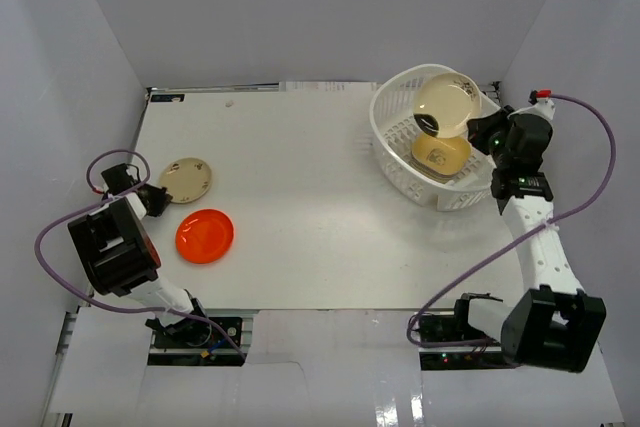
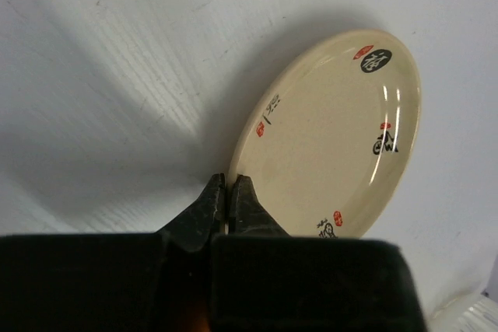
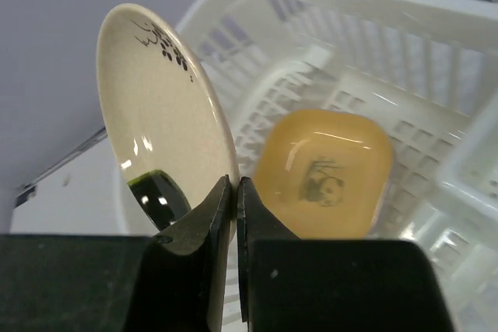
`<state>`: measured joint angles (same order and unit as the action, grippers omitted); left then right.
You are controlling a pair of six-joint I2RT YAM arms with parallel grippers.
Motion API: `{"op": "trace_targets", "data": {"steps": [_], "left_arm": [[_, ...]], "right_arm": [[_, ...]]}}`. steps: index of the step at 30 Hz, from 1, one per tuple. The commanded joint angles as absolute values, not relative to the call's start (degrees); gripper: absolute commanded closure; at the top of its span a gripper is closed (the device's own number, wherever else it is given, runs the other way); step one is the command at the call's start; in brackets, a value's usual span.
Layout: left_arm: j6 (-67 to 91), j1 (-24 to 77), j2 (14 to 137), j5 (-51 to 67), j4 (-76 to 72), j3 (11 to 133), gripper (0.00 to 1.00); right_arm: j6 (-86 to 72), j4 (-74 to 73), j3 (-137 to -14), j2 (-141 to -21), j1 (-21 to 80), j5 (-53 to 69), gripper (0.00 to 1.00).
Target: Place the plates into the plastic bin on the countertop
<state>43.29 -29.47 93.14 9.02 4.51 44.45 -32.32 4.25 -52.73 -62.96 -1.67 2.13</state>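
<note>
- The left hand (image 2: 229, 192) was pinching the near rim of a tan printed plate (image 2: 327, 138), which stretched away from its fingertips over the white bench (image 2: 117, 75)
- An orange plate (image 1: 205, 235) lay flat on the bench just to that hand's right, apart from the tan one
- The right hand (image 3: 236, 192) was pinching the edge of a cream plate (image 3: 156, 106), held tilted on edge ahead of its fingertips, above the plastic bin (image 3: 373, 21)
- A yellow plate (image 3: 323, 172) lay on the bin's floor, beyond and below that hand
</note>
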Motion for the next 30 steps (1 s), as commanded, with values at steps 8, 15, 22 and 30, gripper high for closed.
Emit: {"op": "trace_targets", "data": {"steps": [8, 15, 22, 30], "left_arm": [[48.76, -30.15, 86.42, 15.89, 6.07, 45.87, 1.00], [52.56, -26.46, 77.36, 23.99, 3.96, 47.37, 1.00], [50.54, -18.20, 66.12, 27.14, 3.43, 45.80, 1.00], [57.30, -12.32, 55.90, 29.88, 1.84, 50.79, 1.00]], "right_arm": [[-30.94, 0.09, -53.70, -79.44, -11.34, 6.59, 0.92], [-29.71, -3.07, -55.37, -77.10, -11.34, 8.08, 0.30], [-29.79, -0.71, -49.40, -64.70, 7.39, 9.58, 0.24], [-41.39, 18.19, -43.30, -72.74, 49.95, -4.38, 0.37]]}}
